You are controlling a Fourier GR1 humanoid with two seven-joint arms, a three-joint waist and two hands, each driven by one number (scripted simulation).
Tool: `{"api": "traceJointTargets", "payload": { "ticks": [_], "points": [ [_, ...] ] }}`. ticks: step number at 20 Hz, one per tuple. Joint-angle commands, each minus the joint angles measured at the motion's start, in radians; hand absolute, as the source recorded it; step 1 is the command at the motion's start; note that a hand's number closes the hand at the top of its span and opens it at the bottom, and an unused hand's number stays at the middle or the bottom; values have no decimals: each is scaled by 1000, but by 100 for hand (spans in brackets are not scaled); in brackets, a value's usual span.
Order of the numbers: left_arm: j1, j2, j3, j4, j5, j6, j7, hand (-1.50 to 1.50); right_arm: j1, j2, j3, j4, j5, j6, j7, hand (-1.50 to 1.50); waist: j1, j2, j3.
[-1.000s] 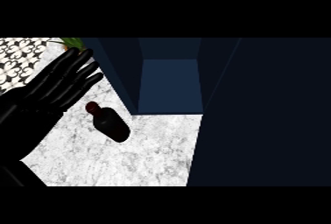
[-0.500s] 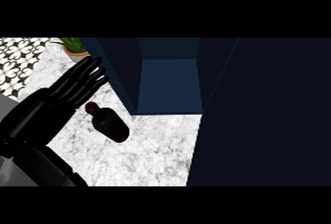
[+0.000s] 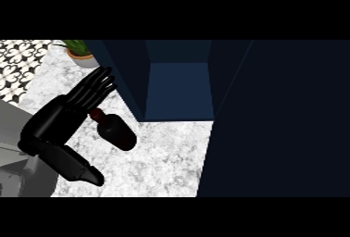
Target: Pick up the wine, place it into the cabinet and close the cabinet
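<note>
Dark red wine bottle stands on the white-grey marbled counter. Navy cabinet fills the right. Black hand, green potted plant upper left, black-and-white patterned tiles.

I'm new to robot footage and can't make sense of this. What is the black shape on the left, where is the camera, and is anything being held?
The camera sits in the robot's head and looks steeply down at a marble counter. The black shape is the robot's left hand, fingers straight, beside a dark wine bottle standing on the counter. Nothing is held. The dark blue box with the paler inside is the open cabinet; its door fills the right side. A potted plant stands at the top left. The right hand does not show.
</note>
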Motion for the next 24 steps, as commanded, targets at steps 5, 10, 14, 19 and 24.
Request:
{"api": "traceJointTargets", "payload": {
  "ticks": [5, 10, 14, 19, 24],
  "points": [
    [40, 31, 62, 161, -83, -78, -186, -150, -19, -32, 55, -166, 146, -44, 94, -150, -1, 0, -1],
    [64, 39, 66, 202, -135, -82, -245, -150, 54, -81, 81, -200, 151, -65, 59, -150, -9, -2, 0],
    [66, -4, 29, 300, -227, -76, -357, -150, 48, -92, 105, -181, 131, -75, 25, -150, -18, -1, 0],
    [48, 10, 35, 399, -241, -109, -401, -150, -37, -104, 48, -132, 92, -82, 48, -150, -22, 4, -2],
    [71, 33, 56, 472, -276, -132, -500, -150, -33, -122, 46, -129, 70, -97, 35, -150, -24, 4, -2]
  ]
}}
